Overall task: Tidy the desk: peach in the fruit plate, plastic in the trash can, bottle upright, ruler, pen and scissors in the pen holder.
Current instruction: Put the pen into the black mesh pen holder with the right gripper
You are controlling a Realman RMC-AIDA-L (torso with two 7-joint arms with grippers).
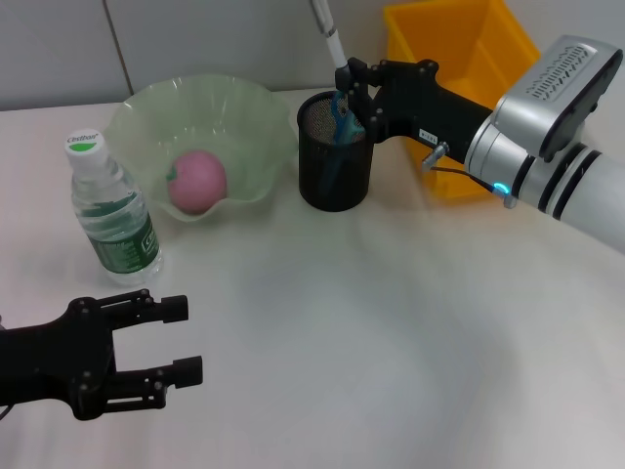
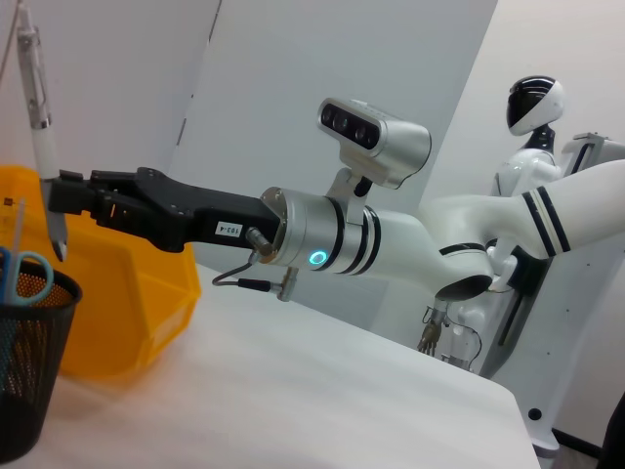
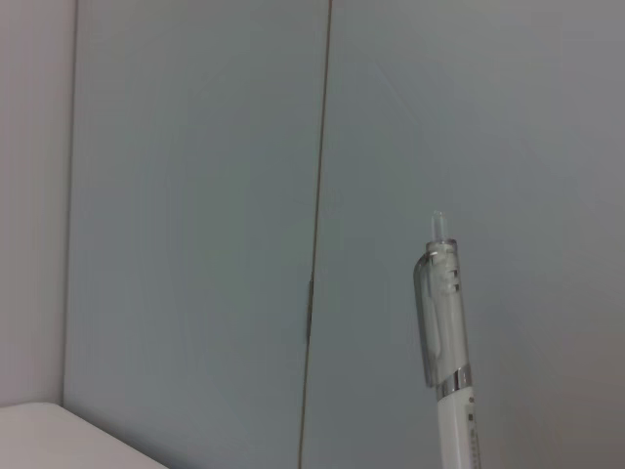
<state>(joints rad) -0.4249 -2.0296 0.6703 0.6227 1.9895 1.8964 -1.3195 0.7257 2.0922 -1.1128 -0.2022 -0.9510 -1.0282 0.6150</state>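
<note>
At near left, low over desk (image 1: 371, 322): left gripper (image 1: 181, 340), fingers spread, nothing between them. Just beyond, bottle (image 1: 109, 210) standing upright, cap on. Further right, peach (image 1: 198, 181) lying inside fruit plate (image 1: 146, 112). Next, pen holder (image 1: 333, 156) with scissors (image 1: 343, 117) standing in it. Directly above holder: right gripper (image 1: 354, 93), clamped on pen (image 1: 329, 37), held nearly upright, tip just over the rim. Behind, at far right, trash can (image 1: 459, 44).
</note>
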